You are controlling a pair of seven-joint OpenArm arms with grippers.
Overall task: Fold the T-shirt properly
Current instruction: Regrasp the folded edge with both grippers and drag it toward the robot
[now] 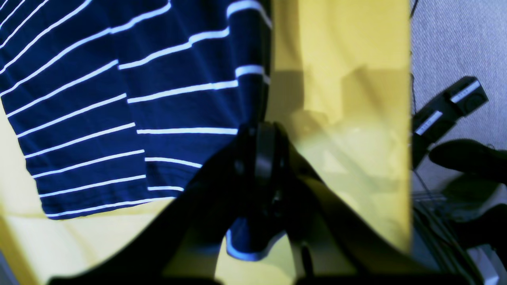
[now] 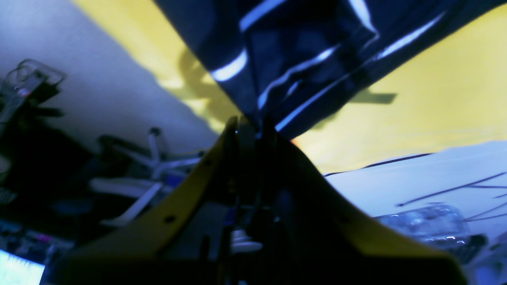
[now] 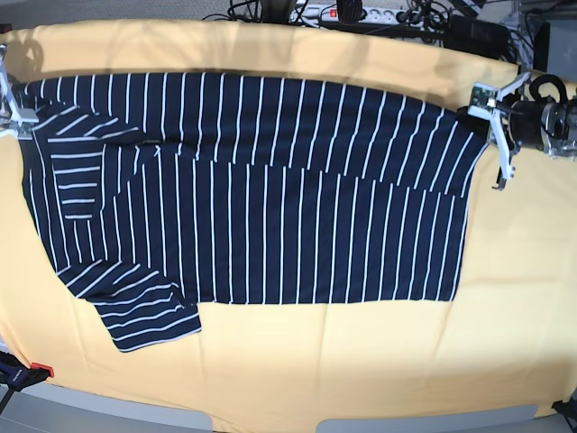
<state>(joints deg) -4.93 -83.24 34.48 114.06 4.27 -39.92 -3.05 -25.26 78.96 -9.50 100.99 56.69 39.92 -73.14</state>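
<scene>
The T-shirt (image 3: 270,207), dark navy with thin white stripes, is held up over the yellow table (image 3: 361,361). One sleeve (image 3: 144,311) sticks out at the near left. My left gripper (image 3: 482,110) is at the shirt's far right corner. In the left wrist view it (image 1: 261,136) is shut on the shirt's edge (image 1: 119,99), with a bit of cloth showing between the fingers. My right gripper (image 3: 13,108) is at the far left corner. In the right wrist view it (image 2: 253,128) is shut on bunched shirt fabric (image 2: 301,59), which rises from the jaws.
Cables and a power strip (image 3: 361,13) run along the table's back edge. A red clamp (image 3: 27,370) sits at the near left corner. Off the table are a black device (image 1: 447,107) and a chair base (image 2: 154,158).
</scene>
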